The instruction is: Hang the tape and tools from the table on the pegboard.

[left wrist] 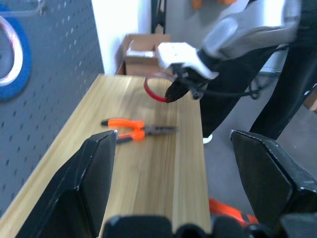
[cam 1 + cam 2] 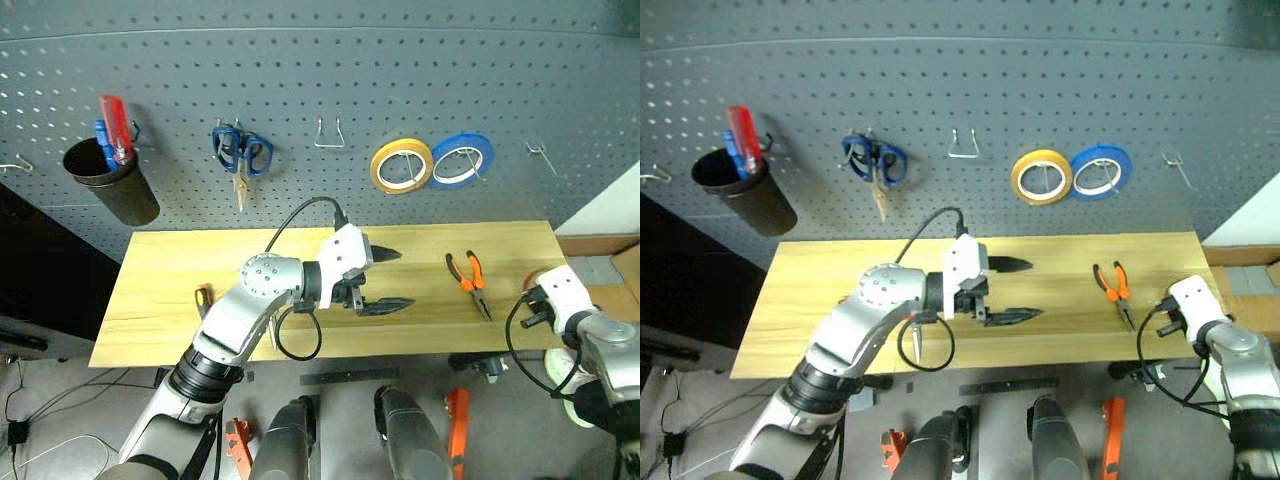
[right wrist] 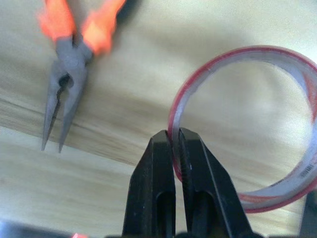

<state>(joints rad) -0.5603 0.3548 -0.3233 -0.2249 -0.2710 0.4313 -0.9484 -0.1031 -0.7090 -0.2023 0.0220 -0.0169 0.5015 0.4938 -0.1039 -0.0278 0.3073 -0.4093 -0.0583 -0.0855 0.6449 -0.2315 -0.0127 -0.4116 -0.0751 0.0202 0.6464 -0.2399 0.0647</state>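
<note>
My right gripper (image 3: 176,136) is shut on the rim of the thin red tape (image 3: 257,51), holding the ring just above the table (image 2: 180,260) at its right end. The left wrist view shows the same grip on the tape (image 1: 152,89). The orange-and-black pliers (image 2: 468,280) lie flat on the table, a little to the left of that gripper. My left gripper (image 2: 385,280) hovers open and empty over the middle of the table, pointing right toward the pliers (image 1: 133,130). A small orange-ended tool (image 2: 203,297) peeks out beside my left arm. The pegboard (image 2: 300,80) rises behind the table.
On the pegboard hang a black cup (image 2: 110,185) holding red and blue screwdrivers, blue scissors (image 2: 240,150), a yellow roll (image 2: 401,165) and a blue roll (image 2: 461,160). Bare hooks (image 2: 329,135) sit between them and at the far right (image 2: 540,155). A cardboard box (image 1: 143,49) stands past the table's right end.
</note>
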